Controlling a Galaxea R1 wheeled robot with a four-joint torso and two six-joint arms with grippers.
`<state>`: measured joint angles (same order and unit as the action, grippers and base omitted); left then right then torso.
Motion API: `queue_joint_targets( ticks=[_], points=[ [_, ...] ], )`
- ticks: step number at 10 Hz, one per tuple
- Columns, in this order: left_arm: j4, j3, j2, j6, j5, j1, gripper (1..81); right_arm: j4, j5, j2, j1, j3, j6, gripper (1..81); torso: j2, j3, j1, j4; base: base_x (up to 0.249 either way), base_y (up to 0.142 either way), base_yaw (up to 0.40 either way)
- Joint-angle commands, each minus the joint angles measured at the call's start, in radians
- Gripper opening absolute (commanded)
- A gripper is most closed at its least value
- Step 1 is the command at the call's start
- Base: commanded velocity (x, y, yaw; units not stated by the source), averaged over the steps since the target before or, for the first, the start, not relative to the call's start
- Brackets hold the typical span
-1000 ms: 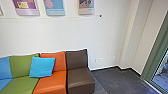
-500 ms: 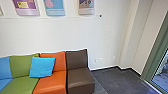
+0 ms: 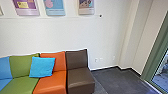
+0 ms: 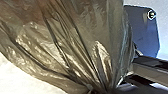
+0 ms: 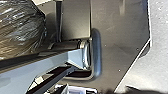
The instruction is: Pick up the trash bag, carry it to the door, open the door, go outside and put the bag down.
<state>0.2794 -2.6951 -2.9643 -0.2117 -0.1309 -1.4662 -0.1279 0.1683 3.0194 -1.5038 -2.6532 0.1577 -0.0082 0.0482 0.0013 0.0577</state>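
The bag [image 4: 62,42] is close to our left wrist, its dark plastic drawn into pleats that run together, and part of it shows in the right wrist view too. Nothing has shifted in the head view over the last second: the brown seat [image 3: 81,78] and all around it lie as they did, so we judge we are standing, with the carry under way and the door still to be dealt with. The tight pleats suggest the bag hangs from the left gripper, but we cannot tell whether that or the right gripper is open or closed. Beside the brown seat is the orange seat [image 3: 50,81], a blue cushion [image 3: 42,67] on it; to the brown seat's right lies dark floor [image 3: 117,80], and well beyond, a green frame [image 3: 155,51] with glass, perhaps the door's.
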Motion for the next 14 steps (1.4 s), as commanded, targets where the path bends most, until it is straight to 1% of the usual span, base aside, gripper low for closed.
queue_joint_targets(
  ticks=[1,7,14],
  points=[
    [-0.006,0.003,0.008,-0.008,-0.072,0.050,1.0,-0.006,0.065,0.000,0.049,0.003,-0.003,81.1,0.000,0.000,0.000,0.000,0.000,0.000,0.000],
    [-0.006,0.003,0.008,-0.008,-0.075,0.049,1.0,-0.004,0.065,0.000,0.047,0.001,-0.003,81.1,0.000,0.000,0.000,0.000,0.000,0.000,-0.150],
    [-0.006,0.003,0.005,-0.008,-0.075,0.049,1.0,-0.004,0.065,0.000,0.052,0.001,-0.003,81.1,0.000,0.000,0.000,0.000,0.000,0.000,-0.223]
  ],
)
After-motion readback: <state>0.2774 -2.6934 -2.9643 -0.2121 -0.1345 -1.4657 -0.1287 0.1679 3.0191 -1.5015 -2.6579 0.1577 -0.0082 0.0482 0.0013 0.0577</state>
